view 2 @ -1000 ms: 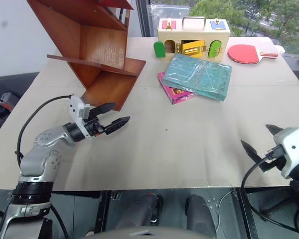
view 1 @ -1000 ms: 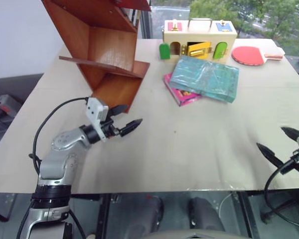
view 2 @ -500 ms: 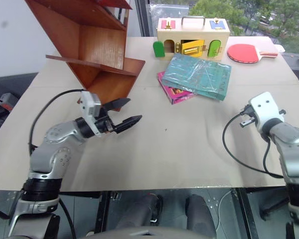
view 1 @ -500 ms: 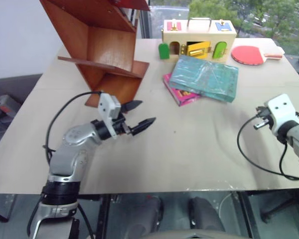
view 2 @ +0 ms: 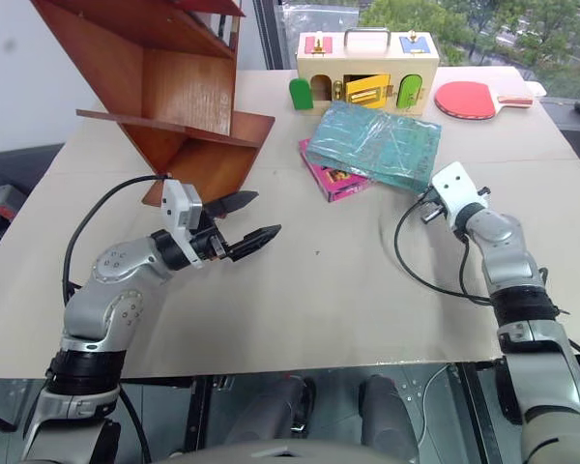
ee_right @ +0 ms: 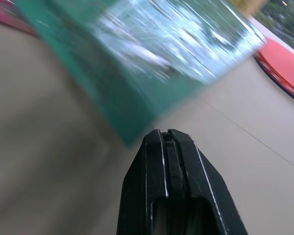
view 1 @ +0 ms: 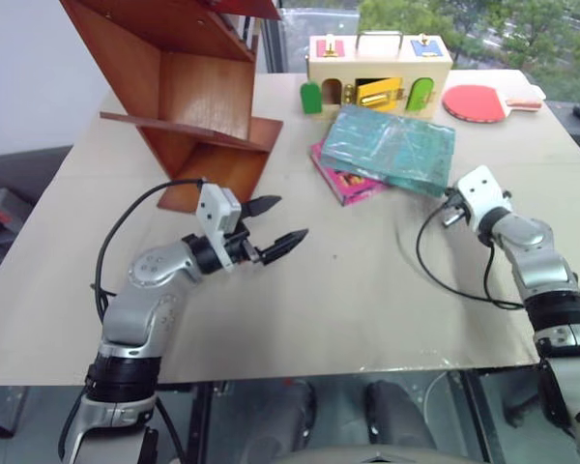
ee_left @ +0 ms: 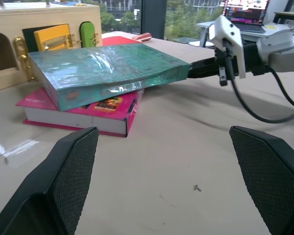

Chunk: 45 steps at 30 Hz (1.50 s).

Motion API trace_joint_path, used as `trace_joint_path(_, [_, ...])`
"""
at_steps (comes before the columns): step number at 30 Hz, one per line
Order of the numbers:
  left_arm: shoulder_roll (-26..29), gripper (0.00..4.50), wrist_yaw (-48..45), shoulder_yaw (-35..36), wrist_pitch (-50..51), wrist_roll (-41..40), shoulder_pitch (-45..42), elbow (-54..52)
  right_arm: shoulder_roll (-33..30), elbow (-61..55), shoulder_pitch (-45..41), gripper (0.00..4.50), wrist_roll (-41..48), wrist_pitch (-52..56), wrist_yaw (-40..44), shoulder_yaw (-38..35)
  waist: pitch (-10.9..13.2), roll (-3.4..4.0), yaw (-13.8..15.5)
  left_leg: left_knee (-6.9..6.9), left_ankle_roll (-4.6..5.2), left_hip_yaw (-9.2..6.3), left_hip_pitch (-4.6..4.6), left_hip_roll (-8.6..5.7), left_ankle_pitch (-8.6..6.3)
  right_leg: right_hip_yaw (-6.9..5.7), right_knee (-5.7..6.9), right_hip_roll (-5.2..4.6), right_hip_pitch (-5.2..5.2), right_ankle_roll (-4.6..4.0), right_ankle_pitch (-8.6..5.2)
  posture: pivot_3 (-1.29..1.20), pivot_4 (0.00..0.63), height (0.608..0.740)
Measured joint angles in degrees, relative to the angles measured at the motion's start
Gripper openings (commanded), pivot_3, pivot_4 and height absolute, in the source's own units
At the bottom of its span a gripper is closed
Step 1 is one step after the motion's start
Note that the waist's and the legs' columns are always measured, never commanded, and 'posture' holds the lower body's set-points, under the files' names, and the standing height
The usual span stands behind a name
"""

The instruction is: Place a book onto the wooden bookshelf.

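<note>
The teal-green book (view 1: 391, 150) lies flat at the back middle of the table, its left part resting on a magenta book. The reddish-brown wooden bookshelf (view 1: 193, 87) stands at the back left. My right gripper (ee_right: 168, 134) is shut with nothing in it. Its tip sits low at the book's near right corner, very close to the edge (ee_left: 183, 73); I cannot tell if it touches. My left gripper (view 1: 282, 220) hovers open over the table in front of the bookshelf, pointing toward the books and well short of them.
A magenta-pink book (view 1: 343, 182) lies under the teal one. A pale wooden box with coloured doors (view 1: 379, 72) and a red paddle (view 1: 483, 101) sit along the far edge. A black cable (view 1: 435, 266) loops from my right gripper back to the arm.
My right arm swung in from the front right table edge to the book's corner, and its fingers went from open to shut. My left gripper shifted slightly right, still open.
</note>
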Motion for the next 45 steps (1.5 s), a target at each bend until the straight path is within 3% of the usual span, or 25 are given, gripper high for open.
trace_joint_path(6, [-0.28,4.50,-0.29,-0.11,-0.83,0.16,-0.35,0.65,3.44,-13.99,6.26,0.02,3.98,0.51,3.30,0.07,-0.01,0.01,0.07,0.02,0.00,-0.03,0.02,0.00,0.00,-0.01,0.08,0.00,-0.01,0.00,0.00,0.00,0.150,0.740])
trace_joint_path(12, [-0.68,4.50,-1.00,-0.60,-2.27,0.53,-1.65,2.66,2.15,-27.24,11.45,0.02,7.49,7.79,5.84,-0.37,-0.01,0.01,0.22,0.03,0.00,-0.06,0.02,-0.02,0.00,-0.03,0.10,-0.01,0.00,0.00,0.00,0.00,0.150,0.740])
trace_joint_path(17, [-1.40,4.50,-0.86,-1.40,-2.39,1.31,-3.29,3.86,1.80,-31.61,6.64,0.02,7.95,14.38,4.43,-0.48,0.00,0.02,-0.16,0.04,-0.01,0.00,0.07,-0.02,0.00,0.03,0.20,-0.03,-0.02,0.01,0.01,0.00,0.150,0.740])
trace_joint_path(21, [-2.16,4.50,-0.54,-1.78,-2.53,1.41,-3.88,3.75,4.42,-17.82,-9.73,0.02,2.07,18.73,-1.68,1.91,-0.02,0.04,-0.34,0.01,-0.06,0.03,0.12,0.00,0.04,0.04,0.27,-0.01,-0.06,-0.02,0.01,0.00,0.150,0.740])
trace_joint_path(23, [-2.22,4.50,0.14,-1.64,-2.43,1.47,-3.63,3.69,6.50,-6.42,-16.92,0.02,0.00,17.42,-3.79,2.74,-0.02,0.03,-0.23,-0.02,-0.07,0.01,0.04,0.01,0.04,0.03,0.21,-0.02,-0.13,-0.02,0.01,0.00,0.150,0.740])
trace_joint_path(27, [-2.26,4.50,1.28,-1.69,-1.86,1.50,-3.08,2.74,12.21,28.79,-33.31,0.02,-4.88,10.68,-9.31,4.90,-0.01,0.02,-0.59,-0.09,-0.06,0.07,-0.06,-0.03,0.04,0.07,0.09,0.00,-0.20,-0.03,0.01,0.00,0.150,0.740])
trace_joint_path(30, [-2.23,4.50,2.19,-1.50,-1.68,1.49,-2.34,1.80,14.00,40.31,-37.65,0.02,-7.36,6.55,-9.20,6.32,-0.01,0.02,-1.01,-0.16,-0.05,0.03,-0.11,-0.04,0.03,-0.03,-0.06,-0.01,-0.22,-0.04,0.00,0.00,0.150,0.740])
trace_joint_path(38, [-2.19,4.50,4.43,-0.55,-0.83,1.31,0.54,-1.67,14.50,43.90,-40.29,0.02,-10.37,2.68,7.06,8.85,-0.08,0.05,-2.65,-0.10,-0.10,0.05,0.15,0.02,0.06,0.03,0.27,0.05,-0.16,-0.03,0.01,0.00,0.150,0.740])
trace_joint_path(45, [-2.20,4.50,4.36,-0.59,-0.68,1.29,0.82,-1.86,14.83,40.82,-37.92,0.02,-10.47,0.50,12.48,9.06,-0.10,0.09,-3.16,-0.06,-0.15,0.05,0.22,0.03,0.08,0.04,0.38,0.11,-0.13,-0.10,0.06,0.00,0.150,0.740])
